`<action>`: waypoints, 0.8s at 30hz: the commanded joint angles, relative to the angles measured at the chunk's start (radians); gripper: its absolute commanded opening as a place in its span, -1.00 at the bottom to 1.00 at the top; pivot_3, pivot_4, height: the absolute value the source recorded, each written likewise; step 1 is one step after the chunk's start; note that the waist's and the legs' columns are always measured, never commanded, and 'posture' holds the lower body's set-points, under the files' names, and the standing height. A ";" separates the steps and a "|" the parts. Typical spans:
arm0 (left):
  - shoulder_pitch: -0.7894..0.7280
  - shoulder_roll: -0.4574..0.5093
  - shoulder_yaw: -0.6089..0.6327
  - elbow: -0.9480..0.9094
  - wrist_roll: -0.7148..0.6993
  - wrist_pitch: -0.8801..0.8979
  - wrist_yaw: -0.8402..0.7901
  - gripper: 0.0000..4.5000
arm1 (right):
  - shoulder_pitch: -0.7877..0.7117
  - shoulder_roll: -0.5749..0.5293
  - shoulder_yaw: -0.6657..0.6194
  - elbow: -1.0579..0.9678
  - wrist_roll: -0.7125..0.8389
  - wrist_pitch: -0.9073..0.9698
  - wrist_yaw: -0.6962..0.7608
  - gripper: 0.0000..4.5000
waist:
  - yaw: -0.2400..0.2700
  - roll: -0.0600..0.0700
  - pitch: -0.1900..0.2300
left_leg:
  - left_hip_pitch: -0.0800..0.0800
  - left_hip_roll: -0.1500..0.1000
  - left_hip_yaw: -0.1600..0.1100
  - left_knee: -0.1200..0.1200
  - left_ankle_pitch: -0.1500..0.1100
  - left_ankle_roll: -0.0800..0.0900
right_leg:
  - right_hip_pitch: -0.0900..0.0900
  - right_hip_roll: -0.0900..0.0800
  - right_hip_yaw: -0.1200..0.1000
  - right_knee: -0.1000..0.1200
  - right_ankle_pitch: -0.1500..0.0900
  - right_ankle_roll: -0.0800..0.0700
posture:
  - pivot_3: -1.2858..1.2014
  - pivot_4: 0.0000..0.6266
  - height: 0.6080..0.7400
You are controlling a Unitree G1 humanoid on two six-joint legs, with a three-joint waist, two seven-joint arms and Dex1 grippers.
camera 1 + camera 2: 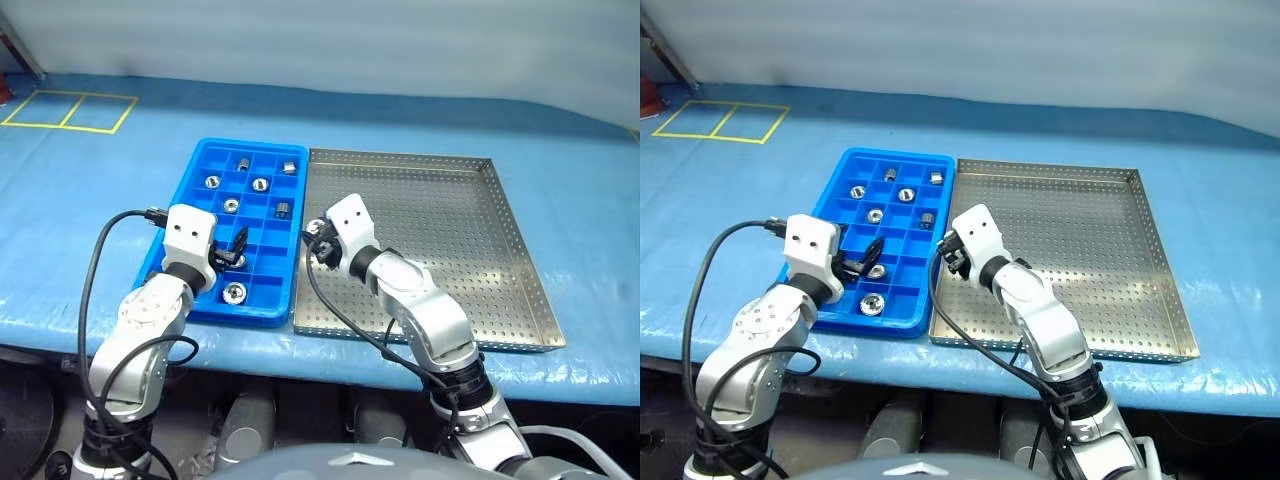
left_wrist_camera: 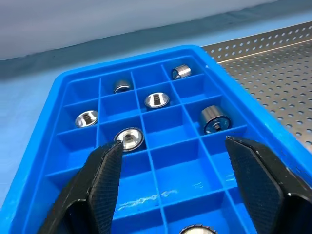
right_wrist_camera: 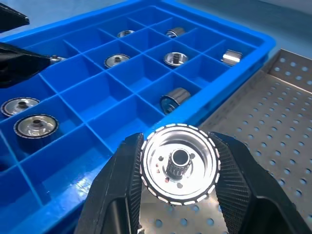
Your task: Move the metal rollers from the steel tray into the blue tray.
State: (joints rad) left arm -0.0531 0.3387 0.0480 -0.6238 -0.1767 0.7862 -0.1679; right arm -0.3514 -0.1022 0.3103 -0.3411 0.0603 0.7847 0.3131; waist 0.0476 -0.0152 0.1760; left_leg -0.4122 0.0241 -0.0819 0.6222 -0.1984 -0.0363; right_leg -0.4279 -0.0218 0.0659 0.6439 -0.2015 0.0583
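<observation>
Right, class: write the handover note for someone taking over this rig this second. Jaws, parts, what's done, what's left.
Left gripper: jaws open, empty, over the blue tray.
Right gripper: jaws shut on one metal roller, at the seam between the steel tray and the blue tray.
Done: eight rollers show in the blue tray's compartments, for example one near the front edge; no loose roller shows on the steel tray's floor.
Left: set the held roller into an empty compartment and release.

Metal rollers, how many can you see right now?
9. Eight metal rollers sit in the blue tray: six toward its far end, two near its front. One is in the right gripper's jaws. The left gripper may hide another.
</observation>
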 commanded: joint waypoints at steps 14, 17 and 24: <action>0.056 0.061 -0.005 -0.080 -0.014 0.040 -0.079 0.62 | -0.200 0.044 0.034 0.316 0.001 -0.242 0.107 -0.25 | 0.021 0.000 0.000 | 0.000 0.000 0.000 -0.001 0.000 0.000 | 0.000 0.000 0.000 0.000 0.000 0.000 | 0.30 -0.52 1.00; 0.066 0.060 -0.011 -0.085 -0.012 0.039 -0.081 0.62 | -0.209 0.049 0.033 0.380 -0.007 -0.284 0.110 -0.25 | 0.026 0.000 0.000 | 0.000 0.000 0.000 -0.001 0.000 0.000 | 0.000 0.000 0.000 0.000 0.000 0.000 | 0.31 -0.52 1.00; 0.077 0.057 -0.013 -0.084 -0.013 0.037 -0.084 0.62 | -0.208 0.051 0.030 0.376 -0.008 -0.295 0.115 -0.25 | 0.039 0.000 0.000 | 0.000 0.000 0.000 -0.001 0.000 0.000 | -0.001 0.000 0.000 0.000 0.000 0.000 | 0.31 -0.52 1.00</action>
State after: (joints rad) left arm 0.0244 0.3959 0.0282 -0.6638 -0.1799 0.8264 -0.2477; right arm -0.5419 -0.0622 0.3512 0.0910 0.0469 0.5093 0.4206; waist 0.0862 -0.0154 0.1761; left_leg -0.4120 0.0242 -0.0818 0.6211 -0.1984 -0.0366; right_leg -0.4284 -0.0216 0.0656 0.6440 -0.2016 0.0578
